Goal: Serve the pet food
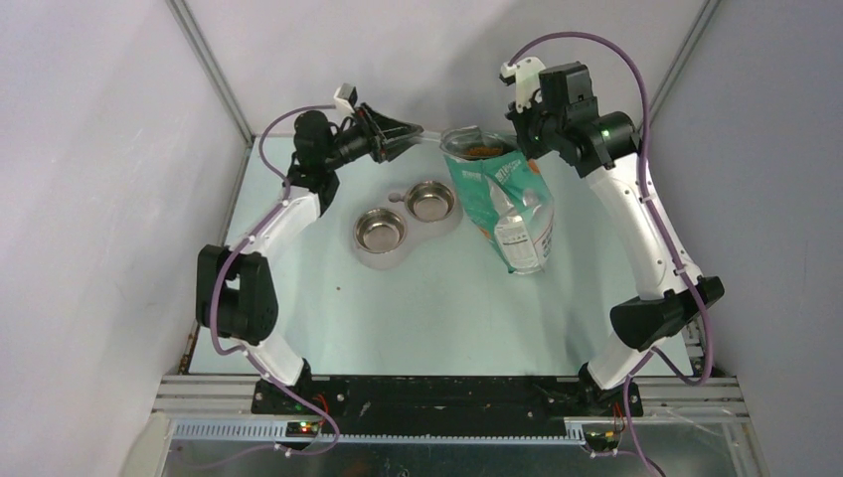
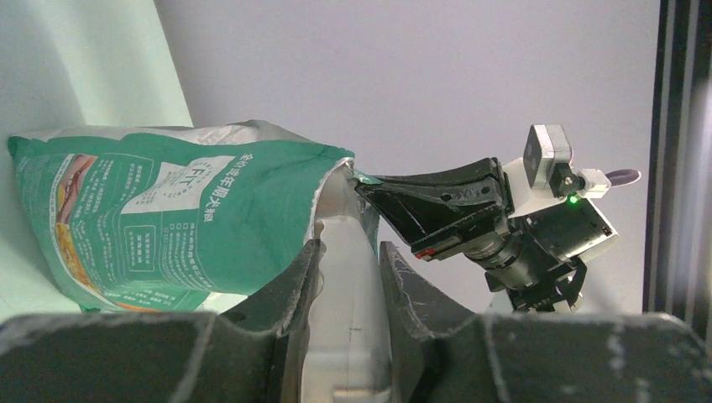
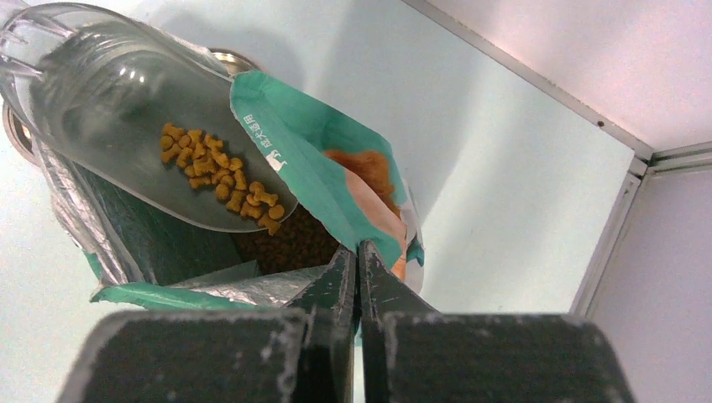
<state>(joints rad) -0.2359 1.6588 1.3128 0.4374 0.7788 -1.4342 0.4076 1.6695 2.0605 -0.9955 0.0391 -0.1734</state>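
The left gripper (image 2: 348, 277), jaws narrowed on the handle of the clear scoop (image 3: 126, 109), holds a small load of kibble (image 3: 222, 176) in the mouth of the bag (image 1: 512, 214) (the right gripper (image 3: 357, 260) pinches its rim), with the steel bowls (image 1: 429, 202) just nearer and leftward.

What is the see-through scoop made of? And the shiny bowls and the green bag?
The scoop looks like clear hard plastic, since the kibble shows through it. The bowls look like polished steel, mirror-shiny. The bag seems to be printed plastic film, crinkly, with a silvery, foil-like lining.
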